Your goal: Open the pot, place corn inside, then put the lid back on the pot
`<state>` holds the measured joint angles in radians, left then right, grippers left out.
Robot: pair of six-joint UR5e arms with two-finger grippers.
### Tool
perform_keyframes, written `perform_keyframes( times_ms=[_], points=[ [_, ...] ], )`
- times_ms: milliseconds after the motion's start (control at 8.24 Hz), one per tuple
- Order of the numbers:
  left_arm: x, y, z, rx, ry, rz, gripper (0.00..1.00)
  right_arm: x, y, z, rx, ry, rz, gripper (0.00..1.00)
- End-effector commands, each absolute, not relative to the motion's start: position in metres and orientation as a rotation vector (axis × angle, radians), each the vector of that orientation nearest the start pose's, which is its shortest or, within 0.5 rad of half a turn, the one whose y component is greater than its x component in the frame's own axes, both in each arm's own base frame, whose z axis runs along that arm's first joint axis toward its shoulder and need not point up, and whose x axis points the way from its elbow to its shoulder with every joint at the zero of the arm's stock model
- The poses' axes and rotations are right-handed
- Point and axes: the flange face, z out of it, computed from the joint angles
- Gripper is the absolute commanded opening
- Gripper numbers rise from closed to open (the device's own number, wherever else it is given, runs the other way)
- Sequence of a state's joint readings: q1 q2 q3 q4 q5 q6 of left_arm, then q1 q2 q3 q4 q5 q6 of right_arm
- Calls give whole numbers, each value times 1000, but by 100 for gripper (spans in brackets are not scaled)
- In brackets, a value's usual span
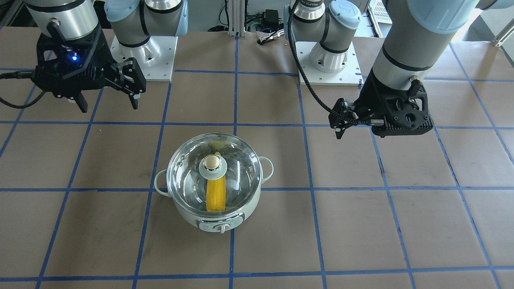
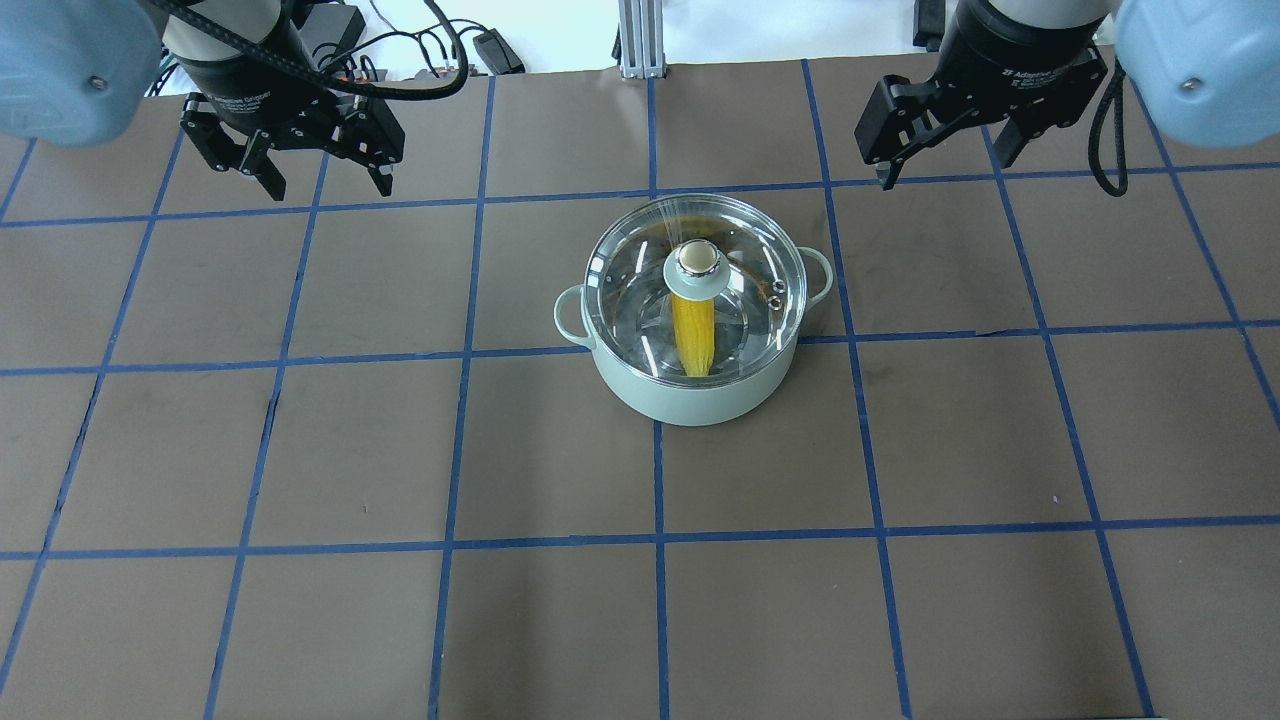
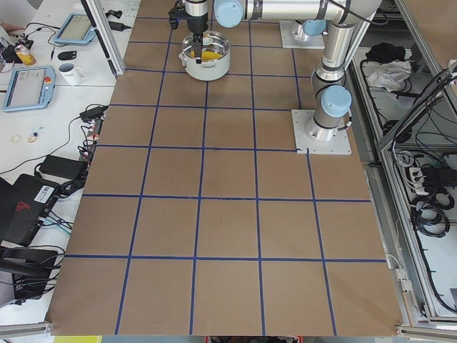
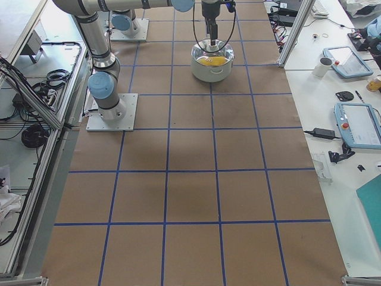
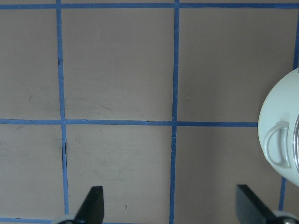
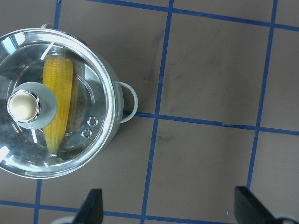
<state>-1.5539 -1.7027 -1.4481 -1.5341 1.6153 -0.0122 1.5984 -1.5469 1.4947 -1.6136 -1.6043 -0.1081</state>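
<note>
The pale mint-green pot (image 1: pixel 217 221) stands on the table's middle line, between the two arms, and also shows in the overhead view (image 2: pixel 690 402). The clear glass lid (image 1: pixel 241 168) (image 2: pixel 752 290) sits on it, with its cream knob (image 1: pixel 211 162) upright. The yellow corn (image 1: pixel 216 196) (image 2: pixel 693 335) (image 6: pixel 58 93) lies inside, under the lid. My left gripper (image 2: pixel 325 185) (image 1: pixel 340 128) (image 5: pixel 170 205) is open and empty, raised off to the pot's side. My right gripper (image 2: pixel 945 160) (image 1: pixel 108 104) (image 6: pixel 170 207) is open and empty on the other side.
The two arm bases (image 1: pixel 144 52) (image 1: pixel 327 56) stand on white plates at the robot's edge of the table. Blue tape lines (image 2: pixel 655 540) grid the brown tabletop. A side bench with tablets and a mug (image 3: pixel 71 71) runs along the far edge.
</note>
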Motion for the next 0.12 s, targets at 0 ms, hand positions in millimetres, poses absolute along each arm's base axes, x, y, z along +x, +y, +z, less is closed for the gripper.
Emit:
perform_keyframes(
  times_ms=[0],
  points=[
    [-120,-552,483,-44,3098,-40,100,144,-507,517,-214,3167,-144,100]
  ],
)
